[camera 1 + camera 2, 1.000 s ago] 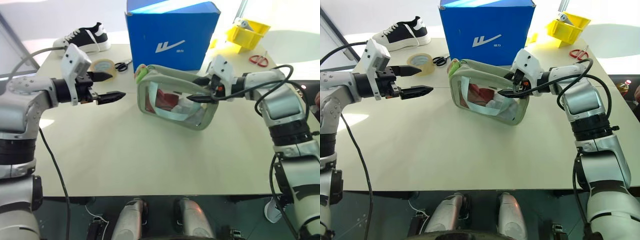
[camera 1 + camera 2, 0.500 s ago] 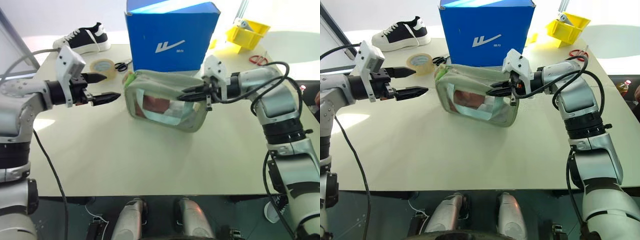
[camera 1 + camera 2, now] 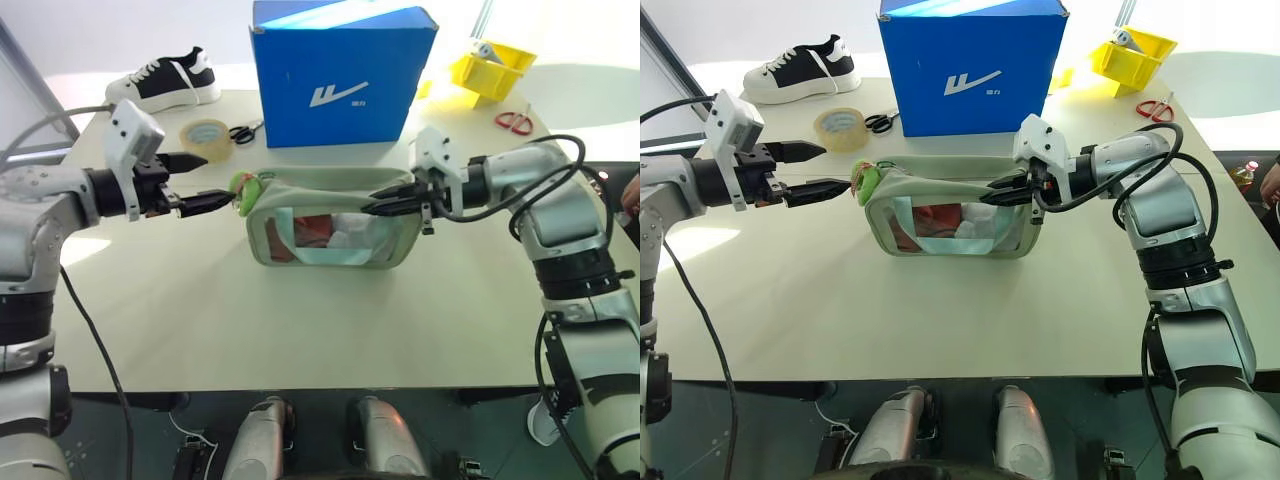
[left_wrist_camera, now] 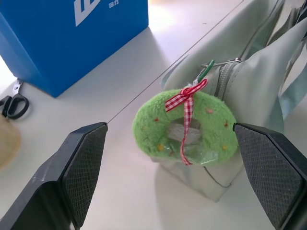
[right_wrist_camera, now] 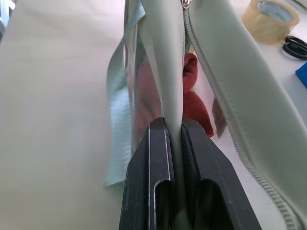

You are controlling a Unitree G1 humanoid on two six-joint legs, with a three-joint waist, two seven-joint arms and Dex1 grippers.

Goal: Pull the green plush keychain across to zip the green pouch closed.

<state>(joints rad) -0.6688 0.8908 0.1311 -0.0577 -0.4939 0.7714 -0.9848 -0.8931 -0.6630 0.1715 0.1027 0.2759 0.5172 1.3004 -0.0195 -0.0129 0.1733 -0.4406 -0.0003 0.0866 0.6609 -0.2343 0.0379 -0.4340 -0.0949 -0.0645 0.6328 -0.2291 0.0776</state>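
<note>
The green pouch [image 3: 330, 232] stands on the table with its clear window toward me and red and white contents inside. Its zipper [image 5: 211, 81] is open along the top. The green plush keychain [image 3: 243, 190], a fuzzy ring with a red checked bow [image 4: 187, 125], hangs at the pouch's left end. My left gripper [image 3: 215, 178] is open just left of the keychain, with one finger on either side of it and apart from it. At the pouch's right end, my right gripper [image 3: 376, 207] is shut on a fold of the top edge [image 5: 168, 72].
A blue cardboard box [image 3: 340, 75] stands close behind the pouch. A tape roll [image 3: 205, 133] and black scissors [image 3: 243, 130] lie behind my left gripper, with a shoe [image 3: 165, 78] farther back. A yellow bin [image 3: 492, 62] and red scissors [image 3: 516, 120] sit at the back right.
My right gripper has shut on the pouch's top edge and drawn back. The pouch swung from tilted to level across the table, bringing its keychain end up to the open left gripper.
</note>
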